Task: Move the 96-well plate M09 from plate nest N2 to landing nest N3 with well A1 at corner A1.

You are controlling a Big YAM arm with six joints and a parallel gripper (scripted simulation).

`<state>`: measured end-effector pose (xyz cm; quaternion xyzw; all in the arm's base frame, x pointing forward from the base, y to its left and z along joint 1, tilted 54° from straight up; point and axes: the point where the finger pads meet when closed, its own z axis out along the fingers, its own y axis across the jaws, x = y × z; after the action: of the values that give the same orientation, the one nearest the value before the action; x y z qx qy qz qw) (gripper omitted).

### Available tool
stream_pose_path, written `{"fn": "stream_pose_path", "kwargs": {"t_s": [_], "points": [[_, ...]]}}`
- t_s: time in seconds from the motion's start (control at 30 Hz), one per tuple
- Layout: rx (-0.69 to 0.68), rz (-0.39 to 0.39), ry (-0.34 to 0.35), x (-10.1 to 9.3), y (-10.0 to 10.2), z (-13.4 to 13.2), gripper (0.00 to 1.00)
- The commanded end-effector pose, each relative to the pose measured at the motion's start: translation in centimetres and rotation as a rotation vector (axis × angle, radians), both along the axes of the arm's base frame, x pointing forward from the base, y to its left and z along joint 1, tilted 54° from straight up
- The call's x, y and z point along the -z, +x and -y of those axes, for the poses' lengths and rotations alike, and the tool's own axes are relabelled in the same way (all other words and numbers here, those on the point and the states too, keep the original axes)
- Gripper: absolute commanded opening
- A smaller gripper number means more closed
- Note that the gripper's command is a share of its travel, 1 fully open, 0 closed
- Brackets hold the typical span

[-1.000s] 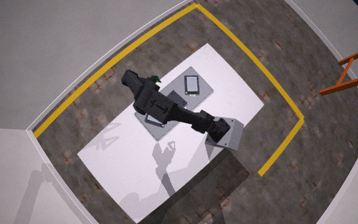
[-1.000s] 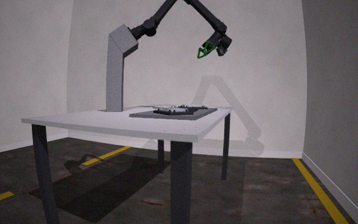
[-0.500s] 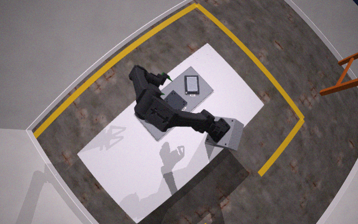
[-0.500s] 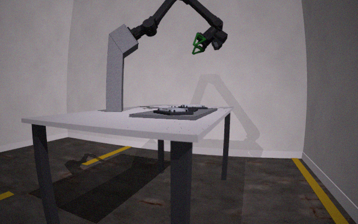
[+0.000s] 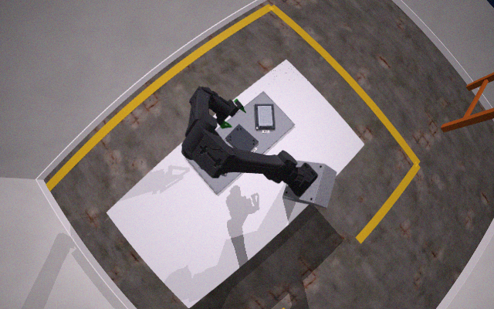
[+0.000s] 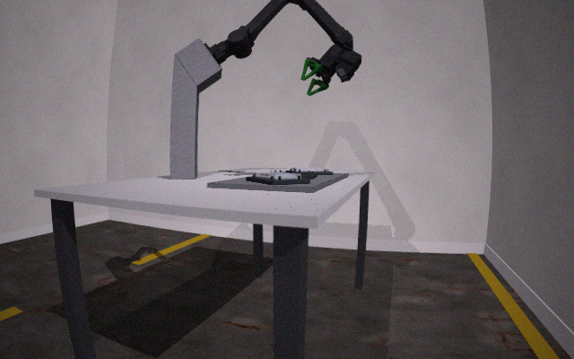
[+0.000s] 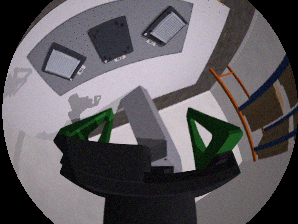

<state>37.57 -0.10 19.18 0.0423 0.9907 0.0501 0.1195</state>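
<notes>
open air separates the spread green fingers (image 6: 312,69) from the desk (image 6: 179,197) below; only the grey pedestal (image 6: 184,112) rises at the desk's far edge.
</notes>
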Motion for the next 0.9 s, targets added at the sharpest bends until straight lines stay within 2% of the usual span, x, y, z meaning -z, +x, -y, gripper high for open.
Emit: {"fn": "stream_pose_path", "kwargs": {"t_s": [0.0, 0.03, 0.07, 0.13, 0.17, 0.23, 0.3, 0.33, 0.43, 0.47, 0.5, 0.63, 0.77, 0.8, 0.83, 0.87], "points": [[0.083, 0.014, 0.029, 1.3, 1.3, 1.0, 1.00], [0.083, 0.014, 0.029, 1.6, 1.7, 1.0, 1.00], [0.083, 0.039, 0.027, 0.8, 2.9, 1.2, 1.00], [0.083, 0.039, 0.027, 0.8, 2.9, 1.2, 1.00], [0.100, 0.028, 0.051, 2.2, 2.5, 1.1, 1.00], [0.122, 0.041, 0.072, 2.8, 3.3, 1.3, 1.00], [0.112, 0.068, 0.072, 2.3, 5.0, 1.2, 1.00], [0.142, 0.056, 0.095, 3.7, 4.4, 1.6, 1.00], [0.161, 0.073, 0.116, 4.5, 5.7, 1.9, 1.00], [0.158, 0.090, 0.115, 4.1, 6.7, 1.9, 1.00], [0.180, 0.083, 0.139, 5.3, 6.2, 2.0, 1.00], [0.216, 0.110, 0.183, 6.7, 7.7, 2.5, 1.00], [0.220, 0.121, 0.204, 7.3, 8.4, 2.2, 1.00], [0.215, 0.143, 0.203, 6.7, 9.6, 2.3, 1.00], [0.250, 0.137, 0.227, 8.0, 9.0, 3.0, 1.00], [0.265, 0.149, 0.246, 8.4, 9.4, 3.1, 1.00]]}}
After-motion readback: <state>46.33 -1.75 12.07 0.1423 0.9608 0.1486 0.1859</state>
